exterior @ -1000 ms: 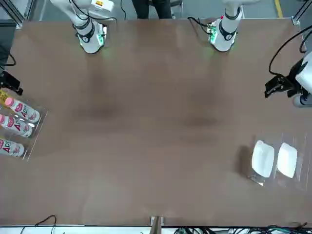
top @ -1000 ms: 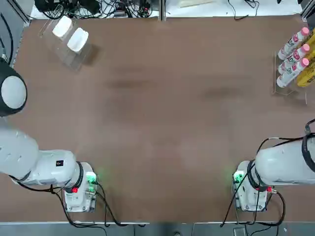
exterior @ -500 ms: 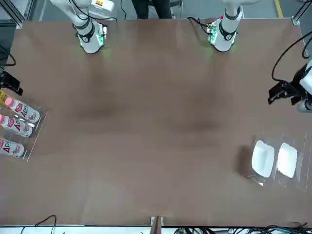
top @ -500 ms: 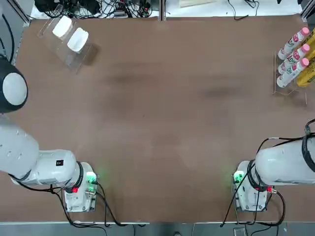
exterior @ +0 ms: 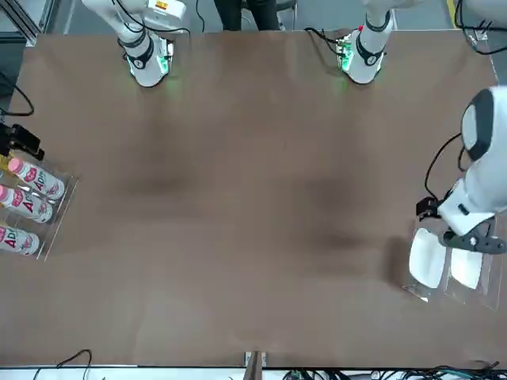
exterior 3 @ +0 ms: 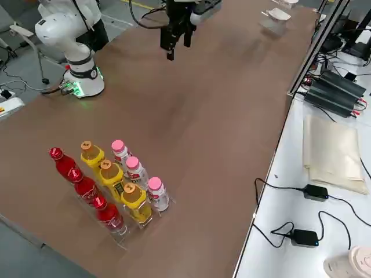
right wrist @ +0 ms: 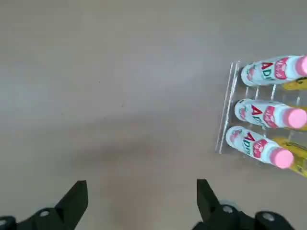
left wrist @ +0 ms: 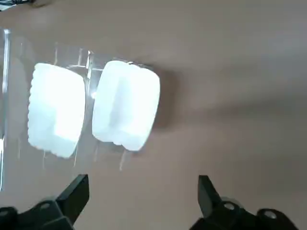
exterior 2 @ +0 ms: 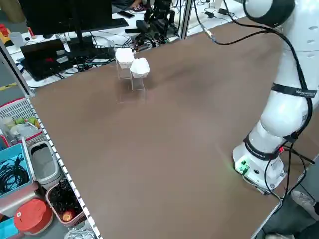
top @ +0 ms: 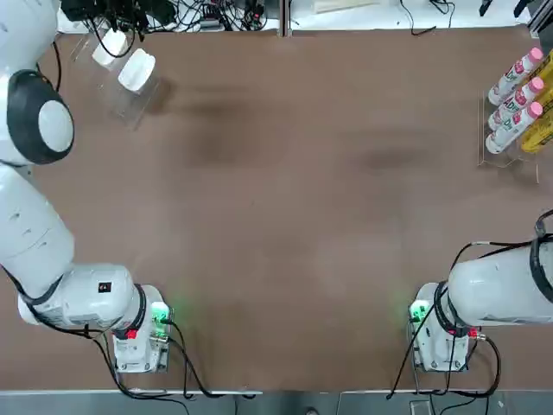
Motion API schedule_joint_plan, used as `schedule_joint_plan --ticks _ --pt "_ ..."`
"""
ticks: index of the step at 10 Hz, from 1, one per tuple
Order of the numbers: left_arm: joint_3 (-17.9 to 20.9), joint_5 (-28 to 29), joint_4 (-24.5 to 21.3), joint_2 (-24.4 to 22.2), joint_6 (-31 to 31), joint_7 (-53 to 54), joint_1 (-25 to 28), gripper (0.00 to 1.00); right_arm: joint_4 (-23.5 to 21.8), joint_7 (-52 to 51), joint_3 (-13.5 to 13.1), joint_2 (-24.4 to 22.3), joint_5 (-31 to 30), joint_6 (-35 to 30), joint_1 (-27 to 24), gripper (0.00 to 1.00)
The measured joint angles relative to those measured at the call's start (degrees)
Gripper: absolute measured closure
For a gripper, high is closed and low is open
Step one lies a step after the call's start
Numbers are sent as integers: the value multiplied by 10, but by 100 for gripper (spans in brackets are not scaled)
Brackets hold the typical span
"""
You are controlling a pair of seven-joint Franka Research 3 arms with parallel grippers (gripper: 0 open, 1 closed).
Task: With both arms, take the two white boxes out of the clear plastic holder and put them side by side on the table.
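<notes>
Boxes: 2 white boxes (left wrist: 125, 111) (left wrist: 56, 109) are seen standing side by side in the slanted slots of the clear plastic holder (left wrist: 9, 96), at the far left corner of the table (top: 285, 199); neither box has been lifted out.
Holder: the clear plastic holder is placed near the table's far edge, close to a tangle of black cables (top: 173, 13) beyond that edge.
Left gripper: the left gripper (left wrist: 143, 191) is held above the holder with its fingers spread wide and nothing between them; in the left wrist view both boxes lie just ahead of the fingertips (left wrist: 79, 184). In the front view the left arm (exterior: 479, 186) is seen partly covering the 2 boxes.
Right gripper: the right gripper (right wrist: 141, 194) is held in the air near the rack of bottles, fingers spread wide and empty, above bare tabletop.
Bottle rack: a rack of bottles (exterior 3: 110, 185) with pink, yellow and red caps is set at the right edge of the table, well apart from the holder.
</notes>
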Motion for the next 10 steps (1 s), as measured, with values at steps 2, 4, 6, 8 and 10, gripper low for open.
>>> schedule_joint_plan --ticks 2,4,6,8,10 --pt "0 51 -19 38 67 2 -2 2 -65 0 0 -7 16 69 0 0" --pt "0 97 -52 78 163 0 -1 4 -135 0 0 -22 34 133 0 0" --pt "1 105 -55 117 204 -1 1 15 -185 0 6 -31 71 166 6 0" --pt "2 106 -55 128 207 -1 4 30 -235 3 10 -32 92 226 34 0" --pt "2 106 -56 128 207 -1 6 62 -258 47 12 -32 94 267 81 0"
